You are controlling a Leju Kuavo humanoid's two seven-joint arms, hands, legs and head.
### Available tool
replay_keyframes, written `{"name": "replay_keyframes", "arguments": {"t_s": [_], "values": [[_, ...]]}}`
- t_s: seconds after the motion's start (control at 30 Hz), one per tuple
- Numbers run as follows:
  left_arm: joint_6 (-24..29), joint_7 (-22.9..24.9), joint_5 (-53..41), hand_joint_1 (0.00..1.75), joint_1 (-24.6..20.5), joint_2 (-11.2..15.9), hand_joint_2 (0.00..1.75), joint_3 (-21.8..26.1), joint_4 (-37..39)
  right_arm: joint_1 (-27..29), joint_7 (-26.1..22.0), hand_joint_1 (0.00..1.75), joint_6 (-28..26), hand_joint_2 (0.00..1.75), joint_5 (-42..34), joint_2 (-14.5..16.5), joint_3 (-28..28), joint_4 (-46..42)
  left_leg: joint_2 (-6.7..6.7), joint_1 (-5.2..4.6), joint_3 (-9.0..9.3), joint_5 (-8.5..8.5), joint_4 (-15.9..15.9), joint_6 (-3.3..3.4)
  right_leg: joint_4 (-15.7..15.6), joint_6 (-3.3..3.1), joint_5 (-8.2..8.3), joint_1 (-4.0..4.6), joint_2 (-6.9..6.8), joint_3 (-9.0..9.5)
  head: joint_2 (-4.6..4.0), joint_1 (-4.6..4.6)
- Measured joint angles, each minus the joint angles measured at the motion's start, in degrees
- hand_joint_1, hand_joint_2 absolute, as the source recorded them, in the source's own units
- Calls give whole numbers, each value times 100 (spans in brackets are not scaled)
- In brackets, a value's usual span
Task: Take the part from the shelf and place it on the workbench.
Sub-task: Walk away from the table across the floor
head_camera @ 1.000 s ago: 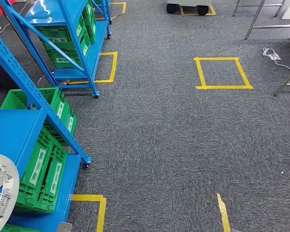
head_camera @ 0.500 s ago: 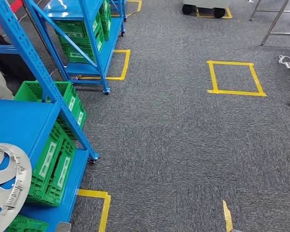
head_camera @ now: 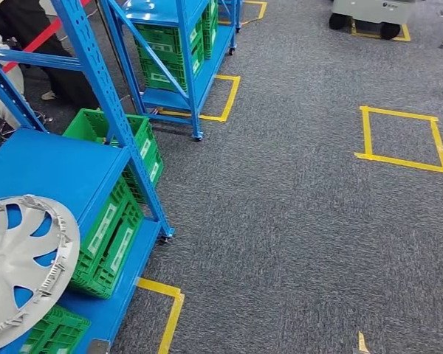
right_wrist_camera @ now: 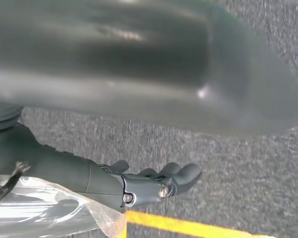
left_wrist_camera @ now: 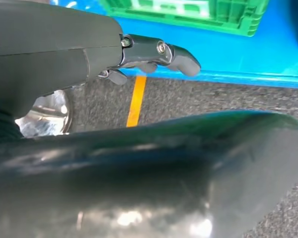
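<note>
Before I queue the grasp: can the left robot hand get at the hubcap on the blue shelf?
Probably not yet: the left robot hand hangs low by the floor, while the hubcap lies unobstructed on the blue shelf.

Green crates [head_camera: 108, 236] at 9 o'clock, yellow tape square [head_camera: 402, 138] at 2 o'clock on grey carpet [head_camera: 286, 221], wheeled cart [head_camera: 375, 11] at 1 o'clock.

Cam panned left: more of part [head_camera: 21, 265] on shelf [head_camera: 52, 173] now visible.
</note>
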Motion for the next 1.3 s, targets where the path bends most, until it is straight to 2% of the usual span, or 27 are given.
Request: {"name": "replay_keyframes", "arguments": {"t_s": [0.07, 0.13, 0.2, 0.23, 0.27, 0.3, 0.37, 0.43, 0.5, 0.57, 0.6, 0.67, 0.7, 0.73, 0.77, 0.8, 0.83, 0.87, 0.93, 0.97, 1.0, 1.03, 1.1, 1.17, 1.23, 1.27, 1.3], "values": [[2, 1, -1, 0, 7, -3, 0, 13, 0, -4, -5, 0, 0, 0, 1, 2, -8, 3, 234, -9, -99, -155, 211, -62, -57, -56, 28, -20, -159, 40, 0, -36], [2, 1, -2, 0, -14, -4, 0, 20, 0, 7, -7, 0, 2, 0, 2, 2, -11, 10, 565, 11, -402, -511, 848, -130, -79, -86, 20, -22, -341, 61, 0, -74], [1, 1, -2, 0, -23, -4, 0, 23, 0, 9, -5, 0, 3, 0, 5, 2, -22, 19, 667, 63, -732, -762, 1518, -192, -78, -95, -4, -19, -524, 69, 0, -76], [1, 2, -2, 0, -17, -4, 0, 26, 0, 5, -7, 0, 4, 0, 11, 2, -29, 23, 686, 93, -792, -747, 1635, -219, -77, -90, -18, -19, -608, 76, 0, -77], [0, 2, -2, 0, -10, -3, 0, 29, 0, 1, -10, 0, 9, 0, 24, 2, -35, 26, 707, 120, -736, -619, 1520, -240, -76, -80, -35, -21, -684, 85, 0, -78], [-1, 2, -3, 0, -4, -1, 0, 33, 0, -3, -18, 0, 18, 0, 45, 2, -40, 31, 753, 142, -583, -417, 1219, -256, -76, -62, -59, -25, -757, 99, 0, -78], [-3, 3, -17, 0, -12, -3, 0, 39, 1, -8, -49, 0, 49, 0, 118, 2, -49, 42, 970, 141, -174, -82, 427, -259, -71, 6, -125, -20, -881, 147, 0, -82], [-8, 4, -34, 0, -37, -9, 0, 48, 3, -26, -92, 0, 87, 0, 226, 2, -66, 56, 1098, 102, 22, -19, 49, -194, -67, 80, -178, -2, -981, 200, 0, -76], [-9, 4, -40, 0, -42, -14, 0, 83, 5, -75, -130, 0, 122, 0, 340, 2, -80, 70, 1012, 67, 17, -36, 31, -97, -85, 140, -191, -8, -1069, 275, 0, -73], [-9, 4, -51, 0, -35, -22, 0, 127, 8, -126, -169, 0, 167, 0, 439, 1, -91, 82, 909, 71, 28, -12, -9, -11, 9, 186, -295, -35, -903, 270, 0, -60], [-10, 4, -63, 0, -45, -28, 0, 146, 8, -142, -190, 0, 193, 0, 483, 1, -103, 91, 850, 83, 36, 4, -29, 31, 228, 196, -434, -45, -741, 160, 0, -44], [-16, 4, -91, 0, -66, -38, 0, 171, 9, -150, -219, 0, 237, 0, 559, 0, -150, 123, 715, 83, 31, 11, -36, 85, 1035, 191, -806, -48, -440, -269, 0, -12], [-20, 4, -104, 0, -71, -41, 0, 183, 9, -152, -224, 0, 252, 0, 587, 0, -178, 142, 634, 74, 32, 9, -35, 98, 1443, 186, -926, -45, -391, -507, 0, -7], [-21, 4, -112, 0, -70, -43, 0, 197, 10, -152, -228, 0, 263, 0, 605, 0, -203, 158, 550, 63, 40, 5, -35, 105, 1687, 179, -932, -41, -371, -679, 0, -7], [-22, 4, -116, 0, -68, -44, 0, 211, 10, -153, -233, 0, 269, 0, 617, 0, -223, 170, 462, 54, 53, 1, -33, 107, 1695, 167, -809, -39, -357, -750, 0, -6], [-23, 4, -119, 0, -67, -46, 0, 225, 11, -155, -238, 0, 273, 0, 623, 0, -235, 178, 372, 49, 71, -4, -33, 106, 1460, 150, -581, -40, -328, -704, 0, -7], [-25, 4, -120, 0, -67, -48, 0, 235, 12, -157, -244, 0, 275, 0, 634, 0, -245, 186, 283, 48, 86, -12, -31, 99, 1071, 131, -313, -43, -231, -578, 0, -5], [-27, 4, -122, 0, -71, -49, 0, 241, 13, -162, -252, 0, 280, 0, 651, 0, -252, 193, 199, 40, 93, -24, -19, 82, 665, 109, -102, -52, -48, -438, 0, -4], [-33, 5, -138, 0, -76, -49, 0, 254, 15, -173, -272, 0, 290, 0, 715, 0, -275, 209, 45, 42, 69, -41, 8, 33, 160, 87, 79, -71, 224, -239, 0, -7], [-35, 7, -149, 0, -74, -48, 0, 264, 16, -181, -282, 0, 295, 0, 756, 0, -287, 216, -29, 49, 46, -40, 15, 0, 99, 74, 66, -69, 259, -202, 0, -9], [-37, 8, -164, 0, -67, -46, 0, 278, 17, -189, -296, 0, 301, 0, 803, 0, -302, 223, -106, 65, 23, -31, 13, -34, 83, 58, 68, -66, 187, -179, 0, -10], [-40, 8, -182, 0, -59, -48, 0, 292, 19, -205, -313, 0, 309, 0, 849, 1, -316, 230, -97, 75, 6, -37, 27, -66, 65, 29, 77, -65, 111, -156, 0, -10], [-46, 9, -220, 0, -57, -50, 0, 319, 21, -238, -350, 0, 332, 0, 925, 2, -352, 245, 195, 67, -100, -199, 256, -135, 24, -31, 93, -76, -60, -131, 0, -50], [-57, 8, -247, 0, -74, -50, 0, 336, 22, -250, -372, 0, 355, 0, 967, 2, -392, 274, 571, 70, -404, -572, 910, -197, 6, -63, 80, -72, -263, -108, 0, -89], [-73, 7, -274, 0, -78, -49, 0, 359, 22, -256, -382, 0, 373, 0, 1002, 2, -427, 313, 676, 100, -698, -802, 1535, -238, 7, -68, 54, -67, -477, -91, 0, -88], [-78, 7, -289, 0, -75, -49, 0, 373, 22, -266, -391, 0, 381, 0, 1025, 2, -445, 327, 695, 113, -720, -758, 1590, -248, 8, -66, 39, -67, -573, -79, 0, -89], [-81, 7, -303, 0, -71, -49, 0, 389, 22, -278, -402, 0, 394, 0, 1052, 2, -460, 338, 722, 122, -628, -606, 1418, -251, 8, -58, 24, -68, -657, -60, 0, -89]]}}
